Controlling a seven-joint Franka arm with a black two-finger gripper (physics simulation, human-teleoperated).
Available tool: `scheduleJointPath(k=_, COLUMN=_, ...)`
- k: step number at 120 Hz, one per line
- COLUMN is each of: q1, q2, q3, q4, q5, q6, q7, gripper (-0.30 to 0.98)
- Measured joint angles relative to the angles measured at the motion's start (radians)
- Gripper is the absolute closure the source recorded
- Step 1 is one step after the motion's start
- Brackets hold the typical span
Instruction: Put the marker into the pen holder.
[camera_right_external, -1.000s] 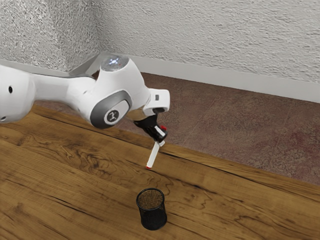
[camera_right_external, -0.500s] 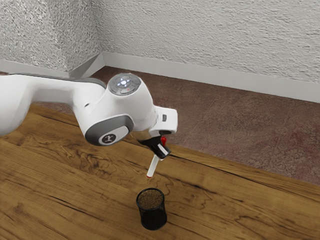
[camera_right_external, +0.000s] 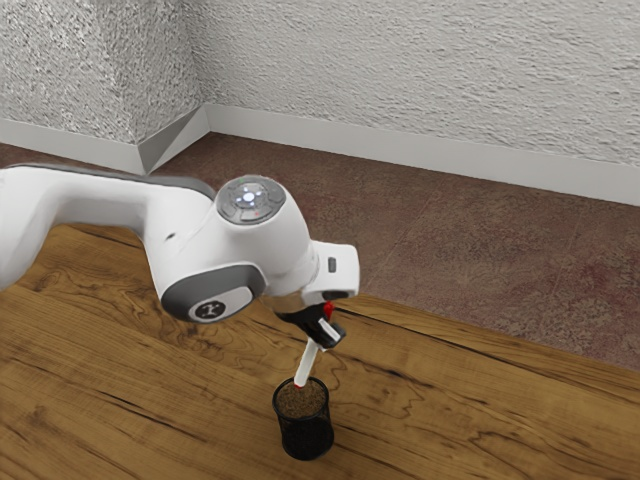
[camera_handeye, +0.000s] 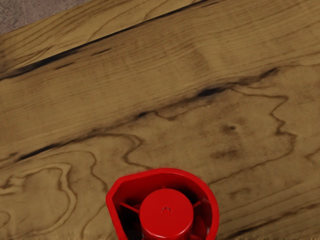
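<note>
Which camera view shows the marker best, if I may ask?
The exterior view, because the marker shows lengthwise there, its white body slanting down toward the pen holder; the wrist view shows its red end.

Background: wood-grained worktop (camera_right_external: 130, 360) with dark cracks; reddish-brown floor (camera_right_external: 450, 250) beyond; rough pale wall (camera_right_external: 420, 80), smooth baseboard (camera_right_external: 420, 159).

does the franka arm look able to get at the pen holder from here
Likely yes: the gripper holds the marker tilted, lower end near the open top of the pen holder, nothing seen between.
</note>
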Motion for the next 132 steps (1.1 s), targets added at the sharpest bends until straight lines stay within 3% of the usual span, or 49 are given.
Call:
scheduleJointPath(k=50, q1=0.003, q2=-0.003, q3=-0.024, q4=-0.093, q5=-0.004, q6=-0.002, q7=-0.091, gripper=0.73)
scheduleJointPath(k=82, q1=0.012, q2=-0.014, q3=-0.023, q4=-0.088, q5=-0.034, q6=-0.037, q7=-0.096, gripper=0.26)
scheduleJointPath(k=96, q1=0.005, q2=-0.002, q3=-0.008, q4=0.087, q5=-0.058, q6=-0.134, q7=-0.073, gripper=0.15)
scheduleJointPath(k=117, q1=-0.005, q2=0.034, q3=0.171, q4=0.427, q5=-0.202, q6=-0.435, q7=0.098, gripper=0.07)
scheduleJointPath(k=132, q1=0.054, q2=0.042, q3=0.261, q4=0.529, q5=-0.268, q6=-0.608, q7=0.272, gripper=0.04)
